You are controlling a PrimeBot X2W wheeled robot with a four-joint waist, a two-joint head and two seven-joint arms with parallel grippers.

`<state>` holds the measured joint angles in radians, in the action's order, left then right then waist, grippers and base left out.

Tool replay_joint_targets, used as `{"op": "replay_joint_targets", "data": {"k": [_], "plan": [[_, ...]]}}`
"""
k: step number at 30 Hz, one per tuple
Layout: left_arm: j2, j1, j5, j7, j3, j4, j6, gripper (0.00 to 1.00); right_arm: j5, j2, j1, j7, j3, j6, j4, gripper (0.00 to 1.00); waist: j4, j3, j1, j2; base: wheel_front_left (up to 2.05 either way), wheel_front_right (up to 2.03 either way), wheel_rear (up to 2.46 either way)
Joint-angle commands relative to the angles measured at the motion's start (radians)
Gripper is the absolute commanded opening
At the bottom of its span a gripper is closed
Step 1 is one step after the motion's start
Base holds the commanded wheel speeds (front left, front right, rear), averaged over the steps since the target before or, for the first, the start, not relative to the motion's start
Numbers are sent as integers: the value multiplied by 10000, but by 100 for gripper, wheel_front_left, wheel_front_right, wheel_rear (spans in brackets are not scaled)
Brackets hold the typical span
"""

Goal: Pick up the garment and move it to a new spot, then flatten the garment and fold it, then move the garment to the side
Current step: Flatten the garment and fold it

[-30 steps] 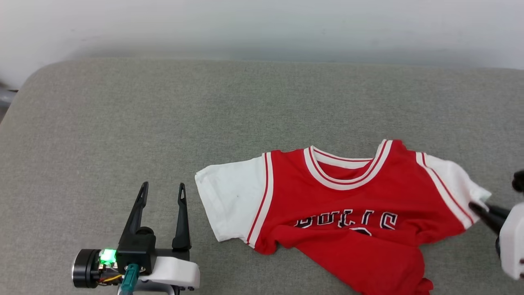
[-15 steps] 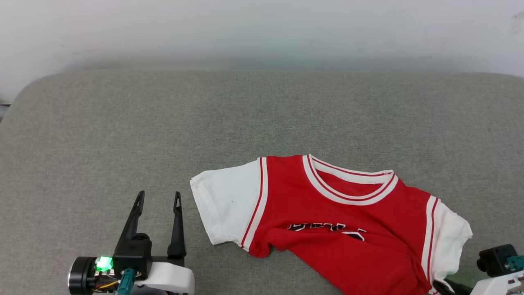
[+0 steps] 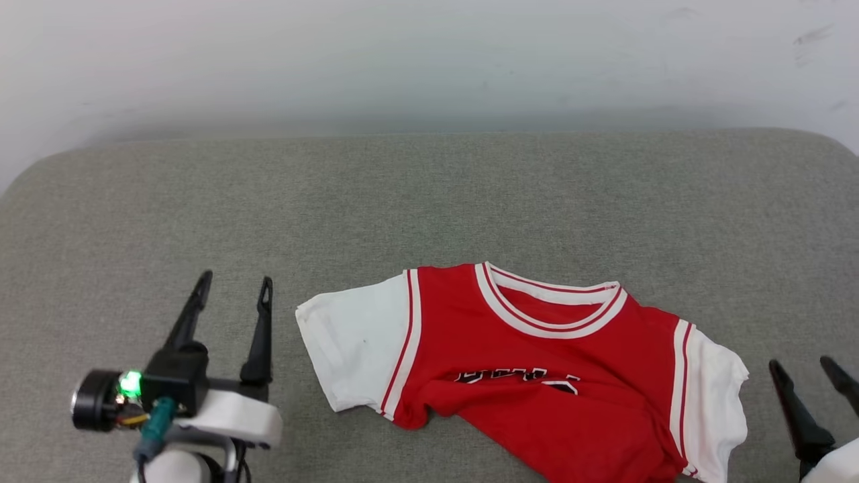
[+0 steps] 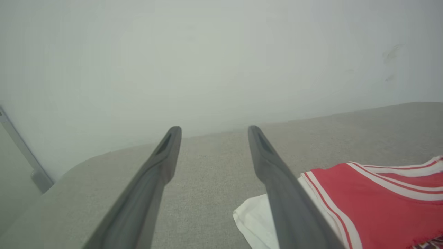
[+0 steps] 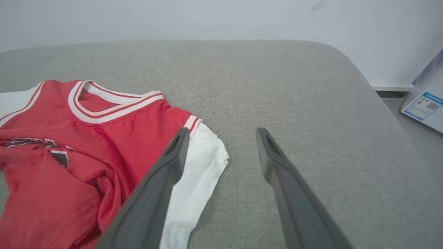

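Spread chest-up on a grey woven fabric cushion [image 3: 429, 201], toward its near right part: a red basketball-style jersey with white short sleeves and red-and-white striped trim [image 3: 537, 376]. Collar pointing toward the plain white wall [image 3: 429, 60], hem toward the robot and running off the bottom of the head view. Sleeve on the robot's left lying fairly flat. Red body bunched and creased low down, with the black-and-white chest lettering partly swallowed by a fold. Sleeve on the robot's right rumpled.

Left gripper with two long dark fingers [image 3: 235, 278] just beside the flat white sleeve and apart from it, fingers spread wide, gripping nothing. In the left wrist view, only cushion between the tips of the left gripper [image 4: 214, 129], the jersey [image 4: 373, 200] off to the right past one finger.

Right gripper [image 3: 800, 363] at the lower right corner of the head view, near the rumpled sleeve and clear of it, fingers also parted wide and empty. In the right wrist view, bare cushion and the edge of the white sleeve between the tips of the right gripper [image 5: 223, 131], one finger crossing in front of the white sleeve of the jersey [image 5: 69, 145]. Not touching the cloth.

Beyond the cushion's rounded corner, a blue-bordered printed label [image 5: 423, 105].
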<state>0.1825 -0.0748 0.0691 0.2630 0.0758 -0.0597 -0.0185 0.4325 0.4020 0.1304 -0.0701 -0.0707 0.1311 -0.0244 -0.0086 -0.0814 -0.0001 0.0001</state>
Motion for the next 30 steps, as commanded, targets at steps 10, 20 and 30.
{"op": "replay_joint_targets", "data": {"k": [10,20,30], "plan": [[1269,-2359,840,-1172,399,-964,1330,100,-2098,-1978,-431,1647,-563,-7,1501,100,-351,-241,1,-1,0,0,0],[3011,-4660,3570,-5583,2786,-1584,1478,100,-2709,-2587,-756,1922,-36,-7,1867,100,-715,-975,1,-1,0,0,0],[4398,-5797,5632,-9336,5075,-2011,1482,100,-2745,-2611,-1120,2010,158,-9,1709,100,-1004,-1559,1,-1,0,0,0]]}}
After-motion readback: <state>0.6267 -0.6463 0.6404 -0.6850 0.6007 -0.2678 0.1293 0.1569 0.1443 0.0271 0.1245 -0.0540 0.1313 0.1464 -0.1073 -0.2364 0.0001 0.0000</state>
